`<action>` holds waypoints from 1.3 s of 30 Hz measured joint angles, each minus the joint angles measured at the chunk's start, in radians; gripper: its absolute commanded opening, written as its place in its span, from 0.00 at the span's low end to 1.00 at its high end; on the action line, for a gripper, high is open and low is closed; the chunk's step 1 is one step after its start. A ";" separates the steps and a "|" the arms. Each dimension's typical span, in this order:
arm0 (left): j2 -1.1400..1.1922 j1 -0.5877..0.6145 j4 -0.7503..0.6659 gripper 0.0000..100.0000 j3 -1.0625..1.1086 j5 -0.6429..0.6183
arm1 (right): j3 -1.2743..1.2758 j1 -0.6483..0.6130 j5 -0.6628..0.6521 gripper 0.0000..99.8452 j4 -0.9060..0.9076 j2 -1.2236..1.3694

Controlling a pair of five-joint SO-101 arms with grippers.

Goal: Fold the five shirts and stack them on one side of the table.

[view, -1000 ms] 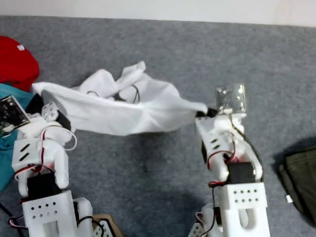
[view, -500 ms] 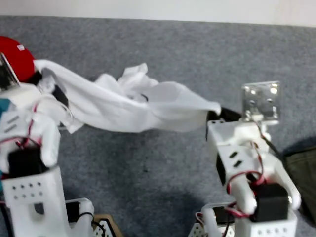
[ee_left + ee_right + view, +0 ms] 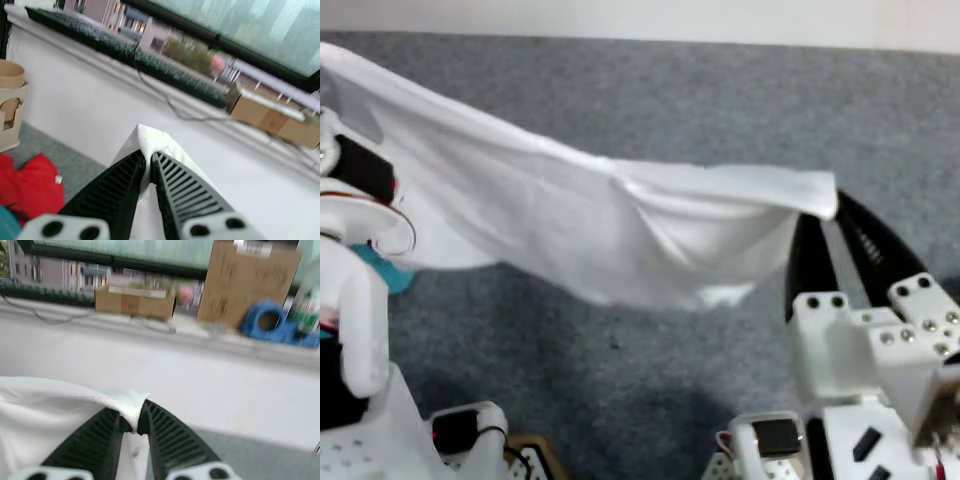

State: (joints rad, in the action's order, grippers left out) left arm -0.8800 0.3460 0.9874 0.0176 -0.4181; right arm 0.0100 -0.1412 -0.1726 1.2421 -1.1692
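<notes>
A white shirt (image 3: 590,215) hangs spread in the air above the grey table (image 3: 720,110), stretched between the two arms. My left gripper (image 3: 149,156) is shut on one bunched corner of it, held high at the table's left side. At the right, my right gripper (image 3: 828,205) pinches the other corner with its black fingers (image 3: 865,240); the right wrist view shows that gripper (image 3: 134,416) shut on a fold of the white cloth (image 3: 45,410). The shirt's lower edge sags in the middle.
A teal shirt (image 3: 382,272) peeks out beneath the white one at the left. A red shirt (image 3: 30,180) lies on the table beyond the left gripper, near a beige container (image 3: 10,112). A white wall runs along the table's far edge.
Both arms have risen and drawn apart, lifting the white shirt off the table and pulling it from a crumpled heap into a wide hanging sheet. It now hides the red shirt from the high view.
</notes>
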 measured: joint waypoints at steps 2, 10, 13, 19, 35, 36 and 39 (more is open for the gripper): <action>0.000 0.020 0.000 0.01 -0.026 -0.009 | -0.008 0.000 -0.023 0.01 -0.021 -0.005; -0.012 0.064 0.014 0.01 -0.164 -0.012 | -0.158 0.000 -0.037 0.01 -0.058 -0.005; -0.037 0.064 0.031 0.01 -0.180 -0.012 | -0.222 0.000 -0.037 0.01 -0.038 -0.008; -0.097 0.064 0.032 0.01 -0.097 -0.012 | -0.173 0.000 -0.037 0.01 0.080 0.035; 0.407 0.044 -0.414 0.01 0.124 -0.014 | -0.026 0.000 -0.037 0.01 -0.379 0.664; 0.434 0.032 -0.454 0.01 0.124 -0.014 | -0.026 0.000 -0.037 0.01 -0.428 0.692; 0.522 0.008 -0.575 0.01 0.123 -0.014 | -0.025 0.012 -0.037 0.01 -0.539 0.746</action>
State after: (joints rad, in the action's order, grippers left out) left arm -0.3583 0.3537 0.4120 0.1404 -0.4319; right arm -0.0146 -0.1289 -0.2094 0.7035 -0.4235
